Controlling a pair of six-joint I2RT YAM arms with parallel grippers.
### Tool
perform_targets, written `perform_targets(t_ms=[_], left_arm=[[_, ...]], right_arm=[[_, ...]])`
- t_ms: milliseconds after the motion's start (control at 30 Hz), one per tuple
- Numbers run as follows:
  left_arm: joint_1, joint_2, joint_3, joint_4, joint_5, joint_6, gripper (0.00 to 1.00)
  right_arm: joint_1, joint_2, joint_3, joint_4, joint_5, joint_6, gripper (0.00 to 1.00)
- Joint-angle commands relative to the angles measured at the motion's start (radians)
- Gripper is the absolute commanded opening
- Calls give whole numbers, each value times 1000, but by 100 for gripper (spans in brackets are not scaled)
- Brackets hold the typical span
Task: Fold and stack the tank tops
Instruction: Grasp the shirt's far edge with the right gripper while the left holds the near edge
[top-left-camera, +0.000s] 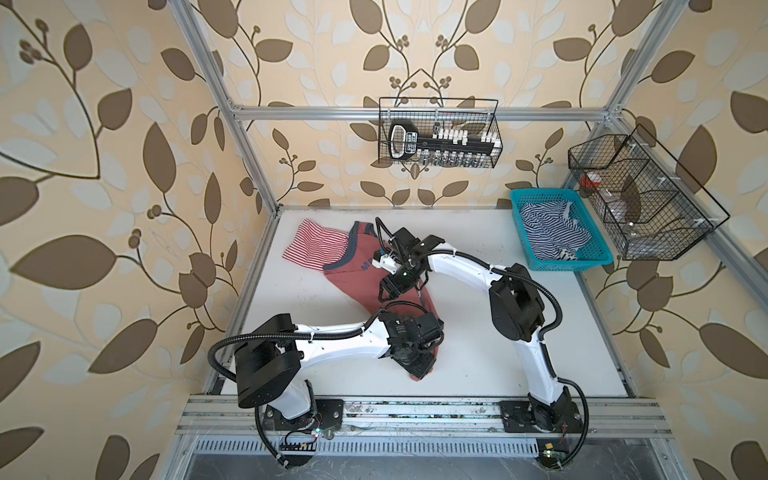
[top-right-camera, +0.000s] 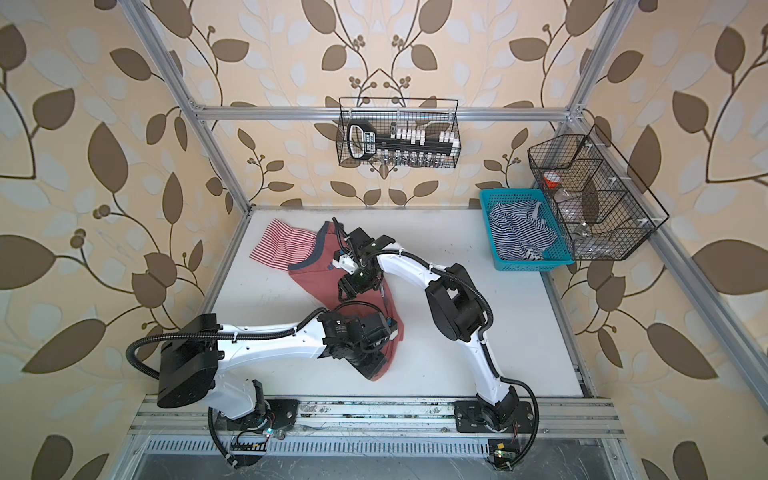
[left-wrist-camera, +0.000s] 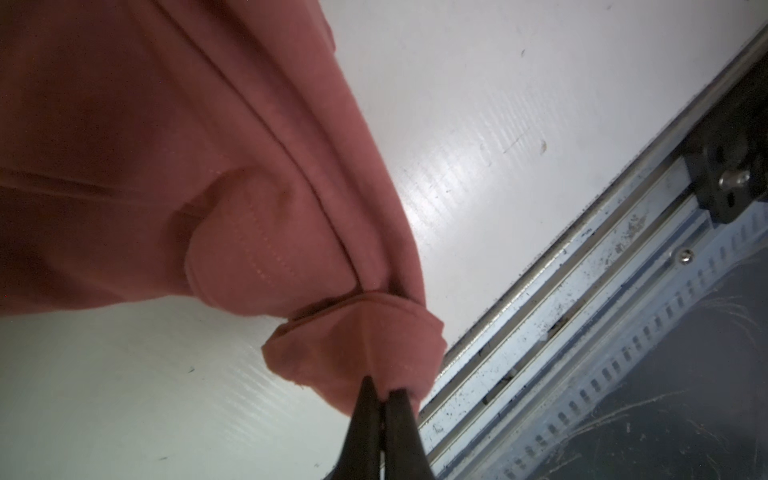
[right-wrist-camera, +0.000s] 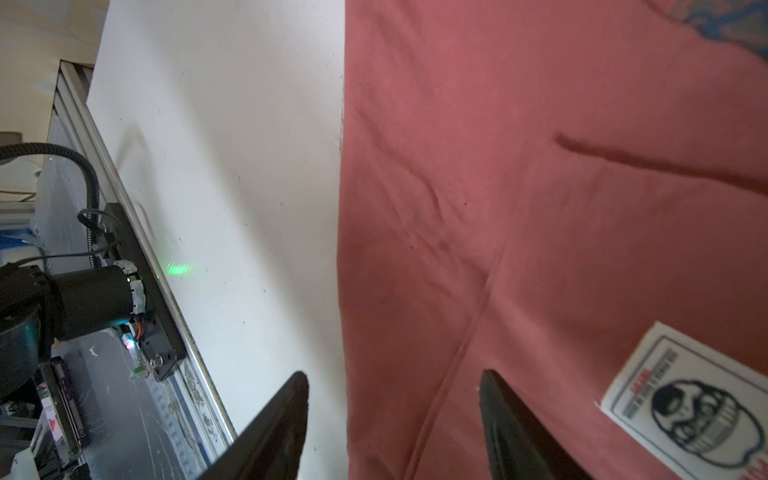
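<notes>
Pinching a bunched corner of the dusty red cloth tank top (left-wrist-camera: 166, 124), the left hand (left-wrist-camera: 382, 392) has its fingers pressed together on the fabric near the front edge of the white surface (left-wrist-camera: 457, 104), close to the aluminium rail (left-wrist-camera: 561, 299). The right hand (right-wrist-camera: 395, 376) is spread and holds nothing. It is poised over the same top's straight side edge, one finger above cloth and one above bare surface; whether it touches the cloth cannot be told.

A white sewn label (right-wrist-camera: 685, 407) lies on the fabric beside that hand. It carries a dark drawing of a face, and its lines of writing are too blurred to read. In a top view the blue print (top-left-camera: 368, 266) by the navy trim (top-left-camera: 348, 249) is mostly hidden by the arm and is unreadable.

The top lies crumpled across the middle, its neckline touching the red-and-white striped tank top (top-left-camera: 311, 245) at the far left. Bare surface stretches to the right, as far as a turquoise plastic basket (top-left-camera: 544, 192) of navy-and-white striped cloth (top-left-camera: 540, 228) in the far right corner.
</notes>
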Motion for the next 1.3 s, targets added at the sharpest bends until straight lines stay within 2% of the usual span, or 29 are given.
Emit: perform_targets(t_ms=[0,400,700,933,1133,1267], left_arm=[[-15,11,-12,20,13,-12,0],[-28,41,1,36,41,-3,0],[-38,66,13,35,55,1,0],[-39,74,16,30,58,5,0],[-39,84,22,23,58,7,0],[-39,91,25,16,58,8,0]], right_arm=[[-1,50,52,12,45,36,63],[4,140,150,92,242,175,50],[6,232,267,71,296,223,41],[16,262,255,43,343,220,38],[13,254,241,38,375,222,12],[-7,214,215,53,361,234,10]])
